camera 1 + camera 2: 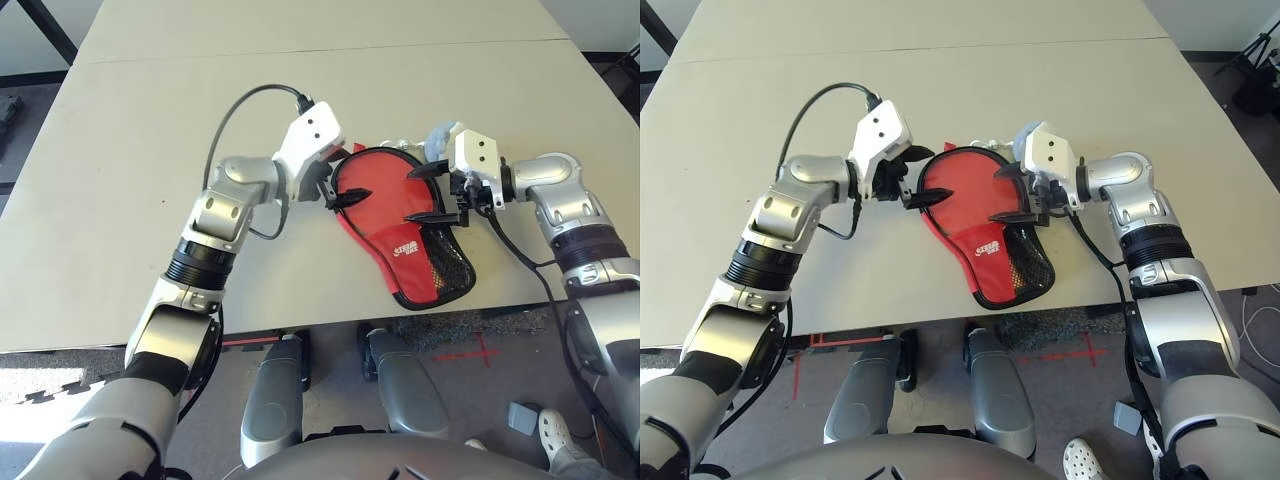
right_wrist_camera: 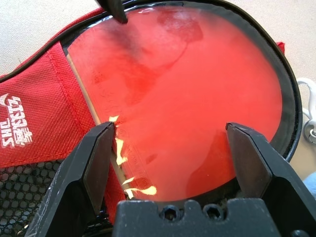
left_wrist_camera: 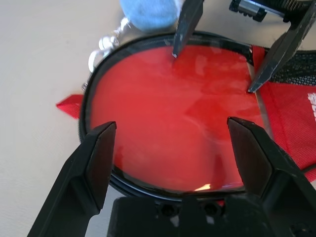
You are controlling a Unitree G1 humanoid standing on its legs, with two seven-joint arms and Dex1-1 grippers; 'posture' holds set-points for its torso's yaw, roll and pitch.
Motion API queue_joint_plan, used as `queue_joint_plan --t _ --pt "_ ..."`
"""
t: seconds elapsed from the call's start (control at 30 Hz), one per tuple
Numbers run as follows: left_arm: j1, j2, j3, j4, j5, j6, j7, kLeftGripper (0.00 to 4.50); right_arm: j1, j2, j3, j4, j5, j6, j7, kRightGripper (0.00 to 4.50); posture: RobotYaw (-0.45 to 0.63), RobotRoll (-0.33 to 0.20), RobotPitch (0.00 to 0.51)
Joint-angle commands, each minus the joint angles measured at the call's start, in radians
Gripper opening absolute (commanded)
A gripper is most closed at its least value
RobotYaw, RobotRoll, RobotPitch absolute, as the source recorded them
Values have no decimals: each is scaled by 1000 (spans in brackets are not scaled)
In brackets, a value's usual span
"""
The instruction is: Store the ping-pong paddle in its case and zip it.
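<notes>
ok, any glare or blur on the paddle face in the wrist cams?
Right wrist view: bright specular patches on the ping-pong paddle near its straight edge by the case. Left wrist view: one small glint low on the face, and the fluffy ball looks soft.

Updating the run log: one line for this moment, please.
paddle: head in case | zipper: unzipped | left gripper: open, left of case | right gripper: open, over case

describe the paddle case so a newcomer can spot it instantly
On the beige table, near its front edge, the case lies between the two grippers. It is the flat red paddle-shaped pouch with black piping, a white logo and a black mesh pocket, unlike the fluffy ball behind it.
</notes>
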State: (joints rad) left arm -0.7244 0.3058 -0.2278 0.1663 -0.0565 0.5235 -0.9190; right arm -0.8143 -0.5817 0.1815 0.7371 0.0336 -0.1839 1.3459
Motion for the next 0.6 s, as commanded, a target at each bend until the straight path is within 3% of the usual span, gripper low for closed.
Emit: queue_joint_plan --t 0.03,0.37,0.6 --pt "39 12 -46 27 14 9 3 4491 58 -8 68 49 -75 23 8 4500 3 0 242" --pt "77 -8 -87 68 21 -19 32 4491 55 -61 14 -102 -5 99 39 4500 -25 0 241" --pt "98 -12 -106 59 25 -14 39 4491 -38 -75 -29 -233 69 222 62 4500 -31 0 240"
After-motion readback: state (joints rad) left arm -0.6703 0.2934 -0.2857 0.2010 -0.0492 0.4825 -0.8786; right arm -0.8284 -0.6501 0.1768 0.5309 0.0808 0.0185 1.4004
